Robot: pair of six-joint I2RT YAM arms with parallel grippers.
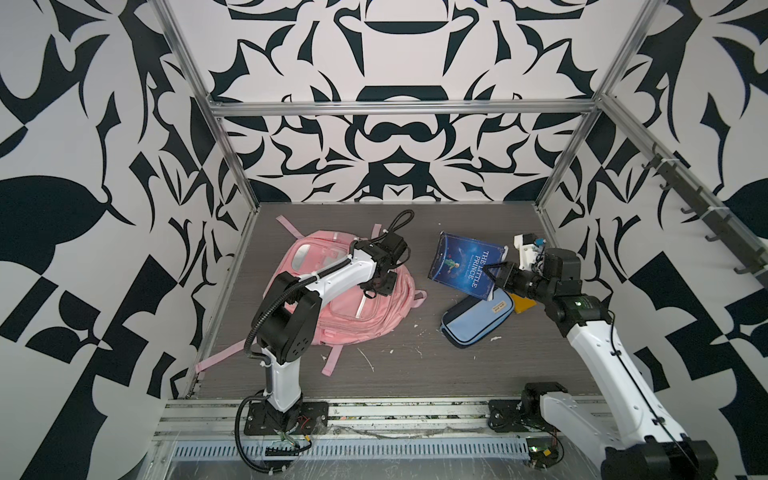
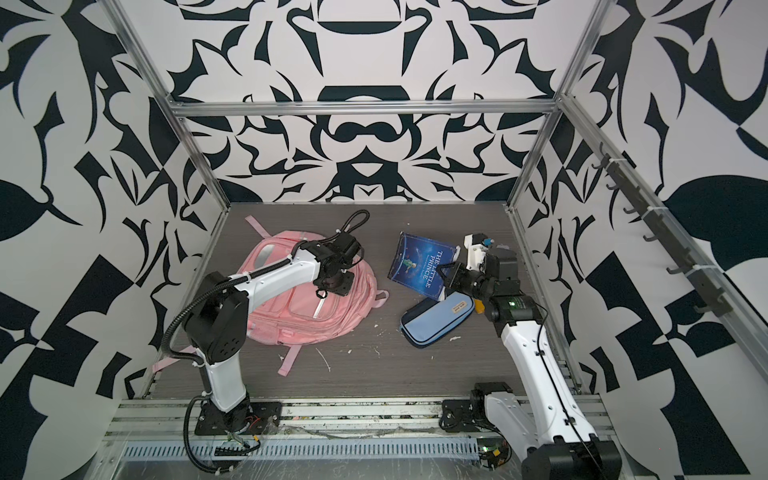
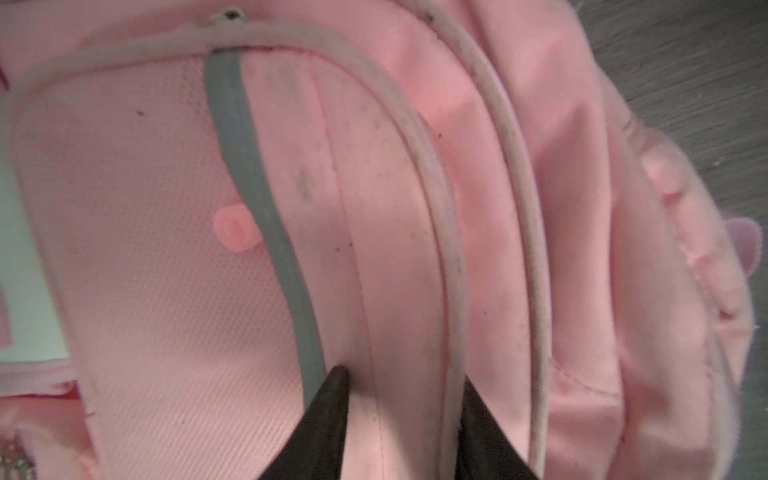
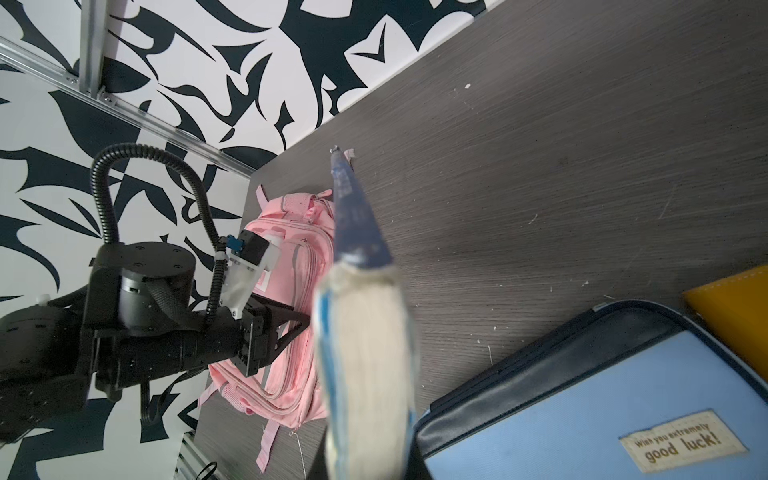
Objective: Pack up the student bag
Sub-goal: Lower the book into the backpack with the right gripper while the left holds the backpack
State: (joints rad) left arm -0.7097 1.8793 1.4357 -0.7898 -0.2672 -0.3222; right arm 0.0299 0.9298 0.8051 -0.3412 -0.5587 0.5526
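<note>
The student bag, pink with white piping, lies flat at the table's left. My left gripper points down onto its upper front. In the left wrist view the left gripper stands narrowly open, its black fingertips pressed on the student bag either side of a strip of fabric and piping. My right gripper is shut on a blue book, "The Little Prince", holding it tilted above the table. The right wrist view shows the book edge-on.
A light-blue and navy pencil case lies just under the held book. A yellow item sits beside it, under the right wrist. Pink straps trail toward the front left. Patterned walls close in three sides.
</note>
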